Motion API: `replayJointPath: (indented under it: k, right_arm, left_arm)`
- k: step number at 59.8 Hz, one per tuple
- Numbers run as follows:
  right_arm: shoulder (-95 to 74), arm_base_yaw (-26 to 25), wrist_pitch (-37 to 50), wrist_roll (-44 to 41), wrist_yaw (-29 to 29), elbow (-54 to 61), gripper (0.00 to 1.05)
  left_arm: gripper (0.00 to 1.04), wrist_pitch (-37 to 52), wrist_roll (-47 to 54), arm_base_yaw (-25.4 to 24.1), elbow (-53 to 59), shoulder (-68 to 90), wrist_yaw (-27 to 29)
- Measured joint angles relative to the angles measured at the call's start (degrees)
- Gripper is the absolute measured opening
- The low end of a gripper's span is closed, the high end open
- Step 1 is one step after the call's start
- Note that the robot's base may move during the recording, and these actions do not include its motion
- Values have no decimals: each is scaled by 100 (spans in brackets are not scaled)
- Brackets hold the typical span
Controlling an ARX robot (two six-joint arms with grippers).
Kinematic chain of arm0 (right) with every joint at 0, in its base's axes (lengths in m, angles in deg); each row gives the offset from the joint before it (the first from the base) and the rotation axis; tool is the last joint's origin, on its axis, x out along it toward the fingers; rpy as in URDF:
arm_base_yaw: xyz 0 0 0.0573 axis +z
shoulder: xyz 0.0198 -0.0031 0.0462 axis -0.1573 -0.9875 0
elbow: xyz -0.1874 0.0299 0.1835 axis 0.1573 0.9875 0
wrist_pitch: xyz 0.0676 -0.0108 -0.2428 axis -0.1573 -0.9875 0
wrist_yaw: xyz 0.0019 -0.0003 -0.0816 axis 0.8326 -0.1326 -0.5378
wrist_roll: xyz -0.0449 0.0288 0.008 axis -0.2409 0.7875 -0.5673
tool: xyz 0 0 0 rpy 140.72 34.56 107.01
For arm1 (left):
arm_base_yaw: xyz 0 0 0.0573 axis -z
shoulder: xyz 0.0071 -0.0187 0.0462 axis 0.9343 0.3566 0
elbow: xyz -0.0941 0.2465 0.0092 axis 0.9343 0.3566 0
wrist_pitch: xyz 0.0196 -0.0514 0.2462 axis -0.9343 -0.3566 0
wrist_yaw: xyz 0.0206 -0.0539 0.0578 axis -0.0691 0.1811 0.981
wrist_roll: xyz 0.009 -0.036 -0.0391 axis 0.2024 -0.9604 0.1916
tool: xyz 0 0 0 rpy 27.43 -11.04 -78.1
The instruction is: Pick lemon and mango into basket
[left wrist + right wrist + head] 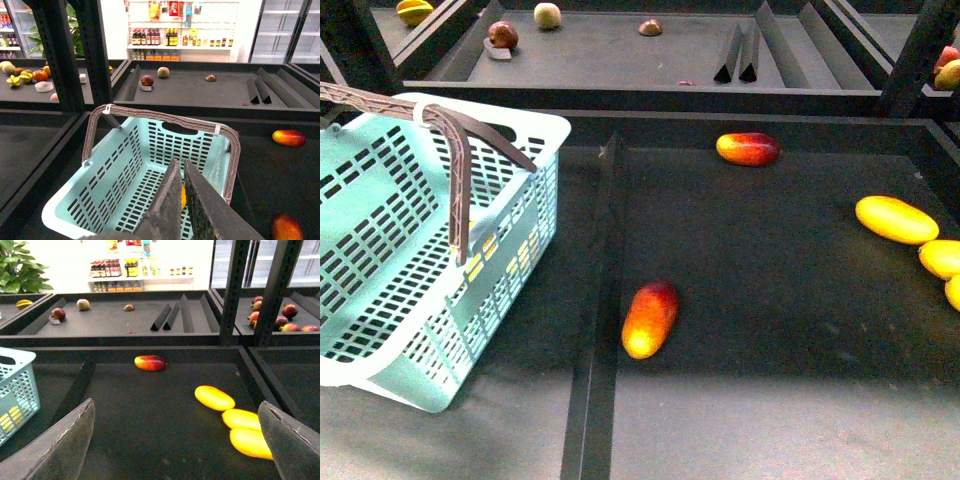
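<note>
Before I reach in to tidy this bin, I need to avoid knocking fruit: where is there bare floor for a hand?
The widest bare patch lies mid-bin, between the near red-and-yellow fruit, the far red-and-yellow fruit and the mango. The front strip nearest the camera is also bare. It is crowded along the right edge, where yellow fruits cluster, and on the left, where the basket sits.

Neither arm shows in the front view; both appear only through their own wrist cameras.

The left pincer [182,192] has its two dark, worn fingers [167,205] pressed almost together, with only a thin slit between them, tapering to blunt tips. Whether they pinch anything cannot be told.

The right pincer [175,440] stands wide apart: one grey finger [60,447] at one edge of the picture, the other at the opposite edge, with nothing between them. Both fingers have scuffed, rounded edges.
</note>
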Motion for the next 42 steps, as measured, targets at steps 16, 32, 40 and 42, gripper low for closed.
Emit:
replayJointPath:
  k: [16,32,40,42]
  right_arm:
    - [0,0,0,0,-2,0,96]
    - [0,0,0,0,0,0,96]
    - [0,0,0,0,0,0,96]
    - [0,0,0,0,0,0,96]
  left_arm:
    - [3,-468,0,0,0,-470,0]
    - [3,-1506,2,0,-2,-1480,0]
    - [3,-1510,2,0,-2,-1482,0]
    - [3,-1510,2,0,-2,-1482,0]
